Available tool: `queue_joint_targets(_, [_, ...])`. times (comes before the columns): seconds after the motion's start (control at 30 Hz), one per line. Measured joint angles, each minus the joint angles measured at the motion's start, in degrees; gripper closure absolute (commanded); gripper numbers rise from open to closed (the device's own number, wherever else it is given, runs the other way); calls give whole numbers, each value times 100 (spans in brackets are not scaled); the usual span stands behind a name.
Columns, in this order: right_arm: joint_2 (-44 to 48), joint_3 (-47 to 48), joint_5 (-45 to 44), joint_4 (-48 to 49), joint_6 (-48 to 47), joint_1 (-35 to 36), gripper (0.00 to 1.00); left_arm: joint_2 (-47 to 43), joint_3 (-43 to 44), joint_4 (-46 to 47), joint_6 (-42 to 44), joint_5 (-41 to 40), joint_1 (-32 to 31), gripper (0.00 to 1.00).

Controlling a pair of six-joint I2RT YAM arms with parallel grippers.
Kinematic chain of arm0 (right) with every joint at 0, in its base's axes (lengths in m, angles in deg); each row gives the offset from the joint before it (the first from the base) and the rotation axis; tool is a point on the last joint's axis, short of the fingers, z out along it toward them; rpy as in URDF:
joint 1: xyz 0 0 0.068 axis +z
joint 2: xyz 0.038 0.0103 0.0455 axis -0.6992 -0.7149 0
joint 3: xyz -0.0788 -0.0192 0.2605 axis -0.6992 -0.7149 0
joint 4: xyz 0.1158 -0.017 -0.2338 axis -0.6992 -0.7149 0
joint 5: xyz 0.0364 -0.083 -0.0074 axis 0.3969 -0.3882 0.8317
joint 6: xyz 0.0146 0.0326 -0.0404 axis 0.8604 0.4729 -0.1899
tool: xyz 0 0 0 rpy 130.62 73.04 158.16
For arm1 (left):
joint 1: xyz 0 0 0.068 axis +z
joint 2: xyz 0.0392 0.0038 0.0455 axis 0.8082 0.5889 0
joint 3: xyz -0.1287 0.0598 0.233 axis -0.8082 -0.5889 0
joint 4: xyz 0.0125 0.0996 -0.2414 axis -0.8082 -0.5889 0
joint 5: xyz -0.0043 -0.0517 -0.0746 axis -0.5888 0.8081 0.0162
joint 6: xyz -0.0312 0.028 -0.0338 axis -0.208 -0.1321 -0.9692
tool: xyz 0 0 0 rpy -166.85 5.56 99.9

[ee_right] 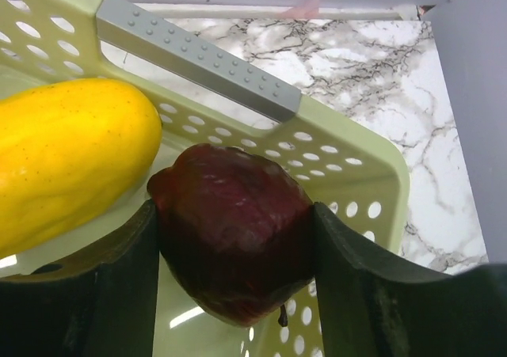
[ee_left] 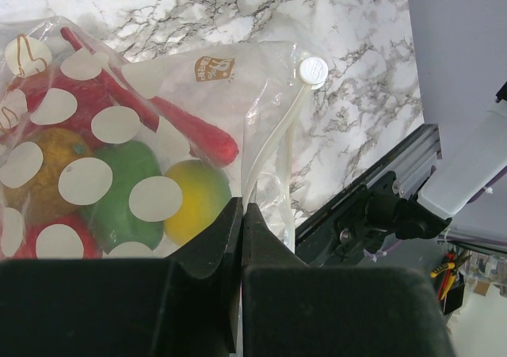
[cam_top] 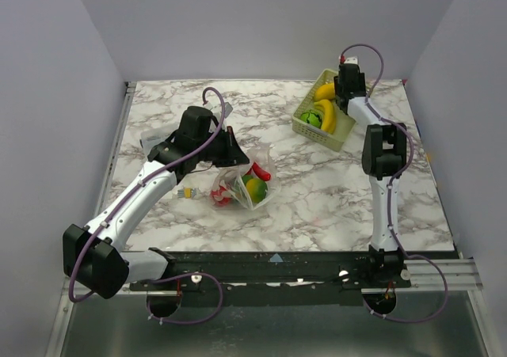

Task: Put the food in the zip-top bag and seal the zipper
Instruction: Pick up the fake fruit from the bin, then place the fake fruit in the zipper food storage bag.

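Note:
The clear zip-top bag [cam_top: 242, 184] lies mid-table, holding red, green and yellow toy food. In the left wrist view the bag [ee_left: 119, 127] has white dots, with a red pepper [ee_left: 190, 131], a green piece [ee_left: 127, 191] and a yellow piece [ee_left: 198, 195] inside. My left gripper [ee_left: 242, 214] is shut on the bag's zipper edge [ee_left: 273, 151], next to a white slider [ee_left: 313, 70]. My right gripper [ee_right: 236, 250] is shut on a dark red toy fruit [ee_right: 234, 238] inside the pale-green basket [ee_right: 348, 167], beside a yellow piece [ee_right: 63, 159].
The basket [cam_top: 342, 138] stands at the back right with a banana [cam_top: 327, 115] and a green piece [cam_top: 311, 119] in it. A small yellow bit [cam_top: 188, 191] lies left of the bag. The table's front rail [ee_left: 380, 199] is close to the bag.

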State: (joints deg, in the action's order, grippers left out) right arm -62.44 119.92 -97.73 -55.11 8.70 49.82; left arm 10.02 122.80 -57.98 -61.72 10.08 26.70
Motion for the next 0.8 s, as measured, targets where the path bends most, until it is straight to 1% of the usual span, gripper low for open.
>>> queue_joint_targets(0.1, [201,-107,26,-184,225,0,72,0,0,9,2,0,0,100])
queue_joint_targets(0.13, [282,-127,50,-260,313,0,79,0,0,15,0,0,0,100])
queue_joint_targets(0.2, [483,-133,144,-417,540,0,89,0,0,22,2,0,0,100])
queue_joint_targets(0.3, [881,-133,326,-680,955,0,93,0,-2,35,2,0,0,100])
queue_joint_targets(0.37, [1207,-155,522,-826,1294,0,94,0,-2,35,2,0,0,100])
queue_joint_targets(0.43, [1657,-400,798,-885,1674,0,95,0,-2,35,2,-2,0,100])
queue_joint_targets(0.53, [2586,-1338,1342,-831,2277,0,96,0,-2,35,2,-2,0,100])
queue_joint_targets(0.63, [3746,-2929,2057,-442,2922,0,100,0,-2,37,2,-2,0,100])
queue_joint_targets(0.8, [5353,-5488,3591,428,4054,-2,100,-2,-4,35,0,2,0,100])
